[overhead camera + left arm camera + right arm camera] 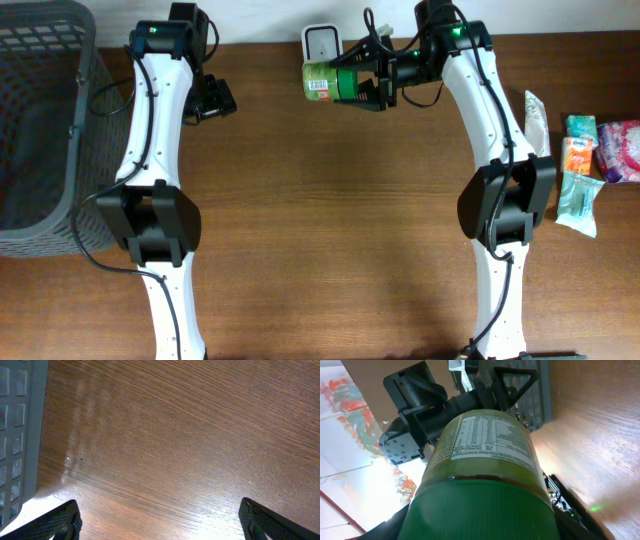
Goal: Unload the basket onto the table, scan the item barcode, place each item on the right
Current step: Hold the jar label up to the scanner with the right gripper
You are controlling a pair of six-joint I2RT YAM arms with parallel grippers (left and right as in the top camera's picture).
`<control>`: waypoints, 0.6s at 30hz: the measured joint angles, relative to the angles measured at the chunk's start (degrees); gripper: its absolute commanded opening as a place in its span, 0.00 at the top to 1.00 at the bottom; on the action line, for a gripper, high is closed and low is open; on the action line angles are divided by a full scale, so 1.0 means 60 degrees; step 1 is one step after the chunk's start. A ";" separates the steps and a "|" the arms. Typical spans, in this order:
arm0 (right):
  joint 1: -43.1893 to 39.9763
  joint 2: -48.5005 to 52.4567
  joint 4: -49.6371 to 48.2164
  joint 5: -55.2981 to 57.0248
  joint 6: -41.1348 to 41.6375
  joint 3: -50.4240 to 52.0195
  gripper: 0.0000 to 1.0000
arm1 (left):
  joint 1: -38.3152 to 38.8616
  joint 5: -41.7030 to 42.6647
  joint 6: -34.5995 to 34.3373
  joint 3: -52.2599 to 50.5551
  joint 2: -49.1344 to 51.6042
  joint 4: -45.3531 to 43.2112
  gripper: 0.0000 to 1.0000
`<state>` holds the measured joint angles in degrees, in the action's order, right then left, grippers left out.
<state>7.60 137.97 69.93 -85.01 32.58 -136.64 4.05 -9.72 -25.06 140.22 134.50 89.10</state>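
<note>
- The overhead view looks straight down from high above the brown wooden tabletop (320, 230), covering it from left edge to right edge.
- The left wrist view faces down, close to the tabletop, with the left hand (160, 522) at its bottom edge. The grey plastic mesh basket (15, 435) at its left also shows overhead.
- The right wrist view sits very near the green cylindrical canister with a white label (485, 460) in the right hand (358, 83), facing left toward that basket.

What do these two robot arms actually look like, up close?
The left arm and right arm are white tube-like shells joined by chunky black joints, with black cables alongside. A green light glows near the right wrist. The left hand and right hand are black, each with two ribbed fingers.
</note>
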 measured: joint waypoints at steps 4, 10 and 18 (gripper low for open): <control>0.0000 0.0000 0.0000 0.0055 0.0000 0.0000 0.36 | 0.0000 0.0000 0.0000 0.0000 0.0000 -0.0004 0.01; 0.0000 0.0000 -0.0004 0.0189 0.0000 0.0000 0.36 | 0.0000 0.0000 0.0000 0.0000 0.0000 -0.0004 0.01; 0.0248 0.0000 -0.0076 0.4911 0.0000 -0.0004 0.38 | 0.0000 0.0000 0.0000 0.0000 0.0000 -0.0004 0.01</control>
<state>9.08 137.97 69.47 -55.55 32.58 -136.66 4.05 -9.72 -25.06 140.22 134.50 89.08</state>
